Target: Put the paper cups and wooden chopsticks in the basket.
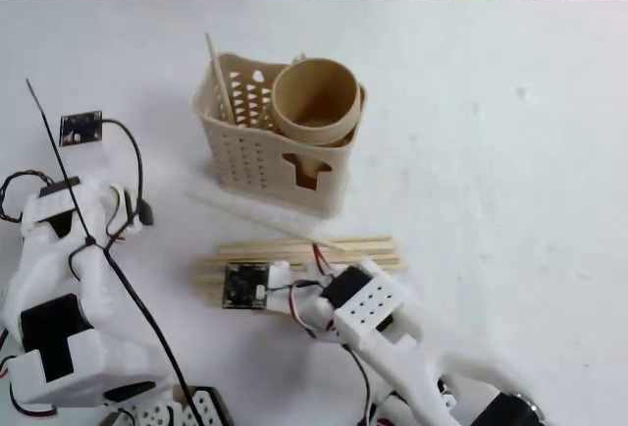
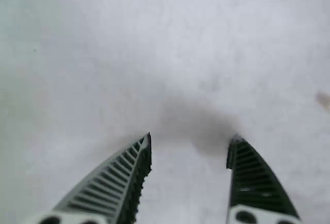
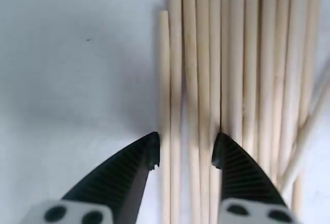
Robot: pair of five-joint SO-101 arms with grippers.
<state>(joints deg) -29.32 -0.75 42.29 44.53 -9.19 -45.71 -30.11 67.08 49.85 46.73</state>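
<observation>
Right gripper (image 3: 185, 149): fingers spread, tips set to either side of a few sticks in the row of wooden chopsticks (image 3: 232, 69); contact cannot be confirmed. Left gripper (image 2: 191, 141): fingers spread, hanging over bare table (image 2: 154, 53) at the near left. Basket (image 1: 257, 156) stands at far centre and holds the nested paper cups (image 1: 316, 102) and one chopstick (image 1: 218, 78) standing on end. The wooden chopsticks lie flat, side by side, just near of the basket.
</observation>
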